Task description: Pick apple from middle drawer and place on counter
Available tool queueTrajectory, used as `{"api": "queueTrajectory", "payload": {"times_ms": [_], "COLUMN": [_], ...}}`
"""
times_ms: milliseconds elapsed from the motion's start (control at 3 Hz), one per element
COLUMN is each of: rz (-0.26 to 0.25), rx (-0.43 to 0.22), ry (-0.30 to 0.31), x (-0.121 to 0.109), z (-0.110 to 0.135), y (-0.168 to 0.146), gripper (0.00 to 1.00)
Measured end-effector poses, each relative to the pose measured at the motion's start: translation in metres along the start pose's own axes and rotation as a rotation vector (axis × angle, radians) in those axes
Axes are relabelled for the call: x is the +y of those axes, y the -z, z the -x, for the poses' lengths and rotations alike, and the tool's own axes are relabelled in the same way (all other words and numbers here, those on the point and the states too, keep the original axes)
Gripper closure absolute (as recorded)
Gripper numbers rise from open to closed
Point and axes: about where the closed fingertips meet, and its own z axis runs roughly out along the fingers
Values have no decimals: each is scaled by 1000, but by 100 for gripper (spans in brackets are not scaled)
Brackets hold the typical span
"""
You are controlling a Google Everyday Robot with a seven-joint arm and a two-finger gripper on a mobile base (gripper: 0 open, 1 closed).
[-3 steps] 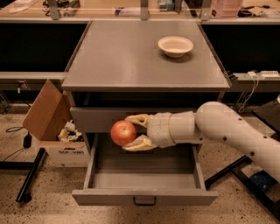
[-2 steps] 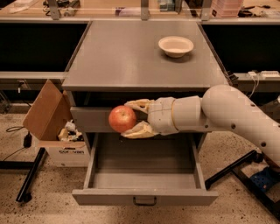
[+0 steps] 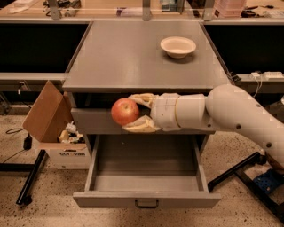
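Observation:
My gripper (image 3: 133, 113) is shut on the red apple (image 3: 124, 111) and holds it in the air in front of the cabinet's top drawer front, just below the counter's front edge. The white arm reaches in from the right. The middle drawer (image 3: 146, 177) is pulled out wide below the apple; its grey floor is bare and its small dark loop handle shows at the front. The grey counter (image 3: 124, 53) lies above and behind the apple.
An off-white bowl (image 3: 178, 46) sits at the counter's back right. An open cardboard box (image 3: 53, 128) with clutter stands on the floor at the left of the cabinet. A pale wooden workbench (image 3: 133, 9) runs along the back. Black stand legs lie on the floor at both sides.
The gripper has lifted the apple from just above the open drawer up to the level of the top drawer front, close under the counter's edge. The arm has risen with it.

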Motion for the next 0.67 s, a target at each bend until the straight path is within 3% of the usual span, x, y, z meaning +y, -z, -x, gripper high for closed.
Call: {"api": "queueTrajectory", "payload": {"times_ms": [333,667], "rz": [-45,-73], "rx": [0,14], "ry": [-47,-83], "x": [-42,-100], "z": [15,38], "y": [6,14], "gripper": [100,100]}}
